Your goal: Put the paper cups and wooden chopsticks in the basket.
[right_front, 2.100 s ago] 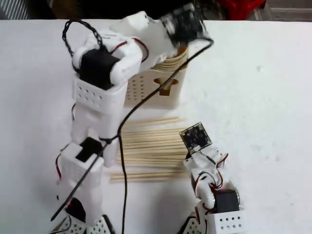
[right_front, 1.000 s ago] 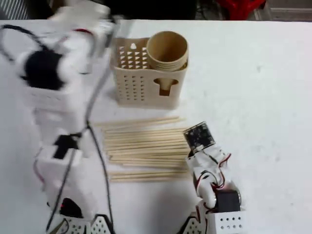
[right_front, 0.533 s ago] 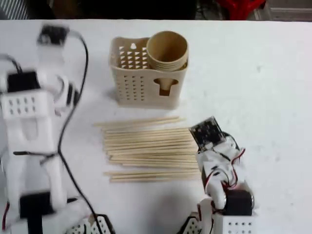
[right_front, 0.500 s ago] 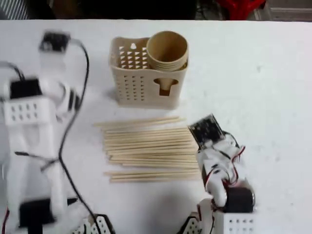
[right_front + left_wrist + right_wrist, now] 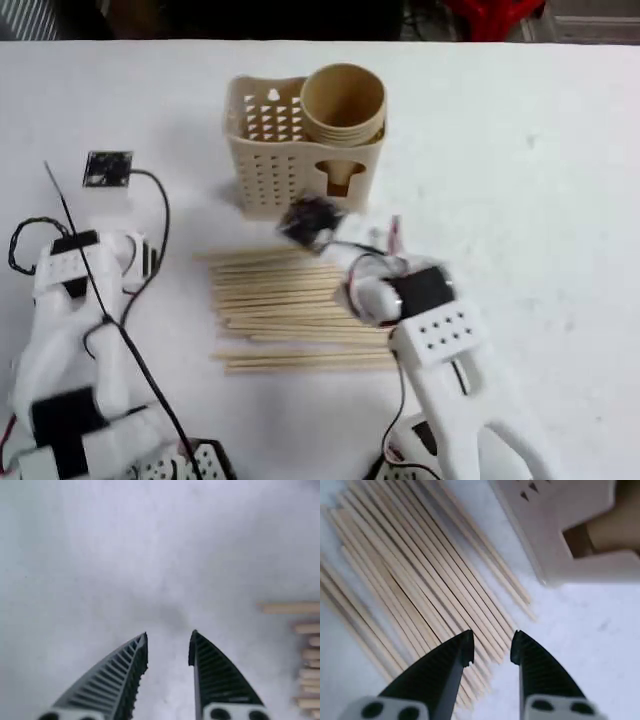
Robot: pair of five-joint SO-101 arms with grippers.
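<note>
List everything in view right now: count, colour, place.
table: one, white, under everything.
basket: one, beige, perforated, upright at the table's far middle.
cups: one nested stack, tan, in the basket's right part; number unclear.
chopsticks: many, pale wood, lying flat side by side on the table in front of the basket.
red thing: one, beyond the table's far edge; cannot tell what it is.
left arm: one, white, at the table's left, apart from the chopsticks.
right arm: one, white, over the right end of the chopsticks.
left pincer: black, open, over bare table beside the chopstick ends.
right pincer: black, open, above the chopsticks near the basket.
</note>
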